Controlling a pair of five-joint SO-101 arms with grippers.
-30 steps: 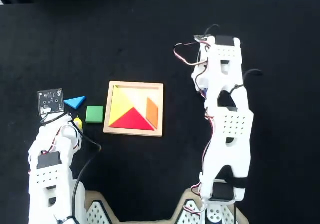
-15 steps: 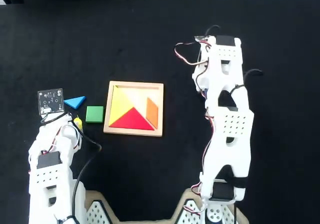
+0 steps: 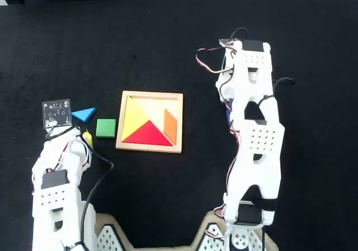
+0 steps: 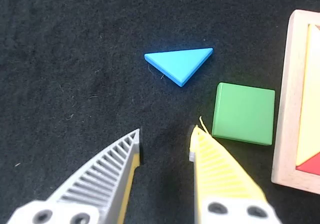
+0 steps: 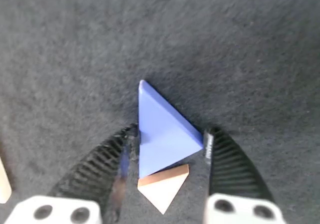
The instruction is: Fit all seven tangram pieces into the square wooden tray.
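square wooden tray [image 3: 149,148] sits on the black table [image 3: 168,50] between your two arms. it holds a large yellow triangle [image 3: 133,121], a large red triangle [image 3: 147,134] touching it along one slanted edge, and an orange four-sided piece [image 3: 170,125] against the wall nearest your right arm. the rest of the tray floor is bare pale wood. just beside the tray on your left arm's side lies a green square block [image 3: 106,127], flat on the cloth, with a light blue triangle [image 3: 84,114] near it, a little farther from the tray and apart from the square. your left gripper [image 4: 167,134] hovers low over the cloth with its fingers spread and nothing between them; the yellow fingertip is just beside a corner of the green square. your right gripper [image 5: 171,134] is well apart from the tray, and its two fingers are closing on a periwinkle triangle [image 5: 162,129] from either side - not yet clamped across it. a small pale pink triangle [image 5: 162,189] touches that piece's short edge, lying between the fingers closer to the wrist.
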